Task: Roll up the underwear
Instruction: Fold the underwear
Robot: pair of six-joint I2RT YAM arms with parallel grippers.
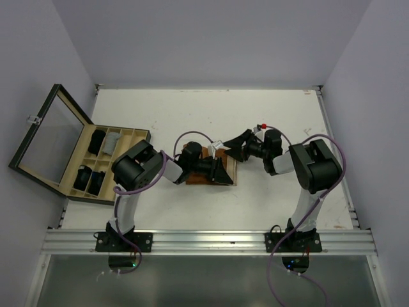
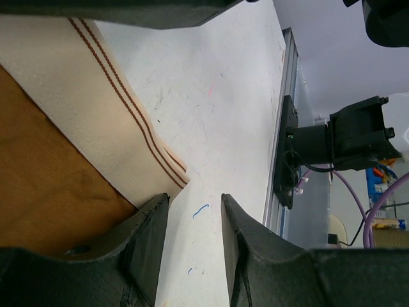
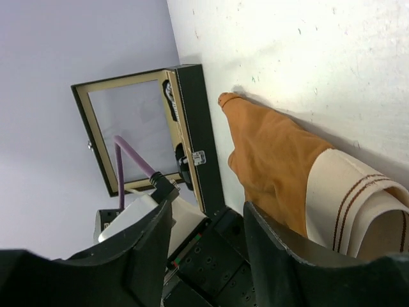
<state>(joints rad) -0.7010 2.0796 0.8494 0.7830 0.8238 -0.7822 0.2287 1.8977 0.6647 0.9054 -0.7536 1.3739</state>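
Orange-brown cloth with a cream, brown-striped waistband (image 2: 96,109) – the underwear (image 3: 268,160) – lies flat at the middle of the white table (image 1: 192,109). The left gripper (image 2: 195,217) sits low at the garment's edge with its jaws spread. One finger is over the cloth and only bare table shows in the gap. The right gripper (image 3: 204,220) hangs by the far right corner of the garment, jaws also apart and pinching nothing. The wooden box (image 1: 128,133) stands open at the left edge, with black garments (image 1: 96,142) in its compartments.
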